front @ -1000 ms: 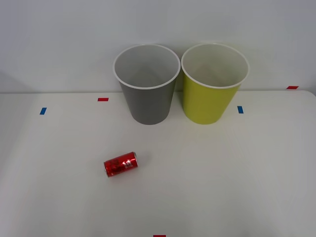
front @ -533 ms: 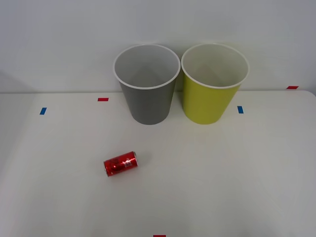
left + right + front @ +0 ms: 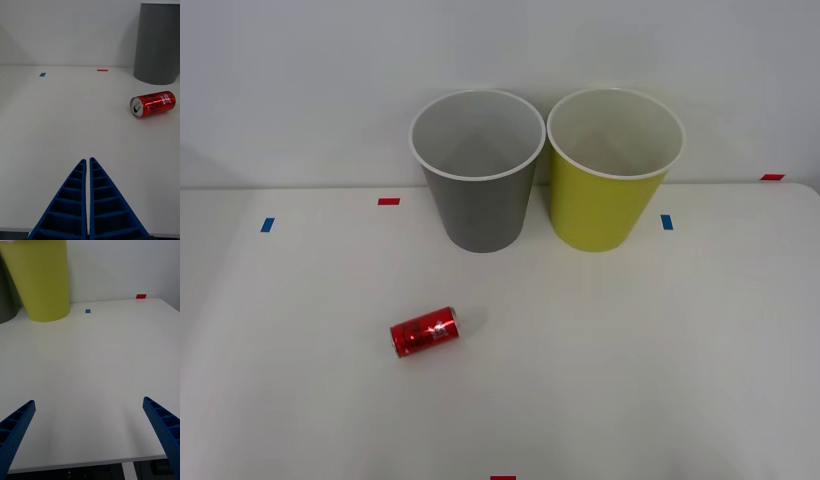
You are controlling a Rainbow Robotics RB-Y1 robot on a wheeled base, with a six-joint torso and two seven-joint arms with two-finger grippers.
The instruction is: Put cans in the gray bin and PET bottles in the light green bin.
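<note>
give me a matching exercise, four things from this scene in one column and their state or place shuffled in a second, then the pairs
Things:
1. red can
2. gray bin
3. left gripper
4. right gripper

States or places:
A. fingers spread wide
B. upright, on the robot's left of the light green bin
C. lying on its side on the table
D. fingers closed together, holding nothing

Pairs: 1-C, 2-B, 3-D, 4-A

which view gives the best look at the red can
The left wrist view: the can lies on its side on the table, close enough to show its silver top with the pull tab, near the gray bin. The front view shows the can smaller, from above.
</note>
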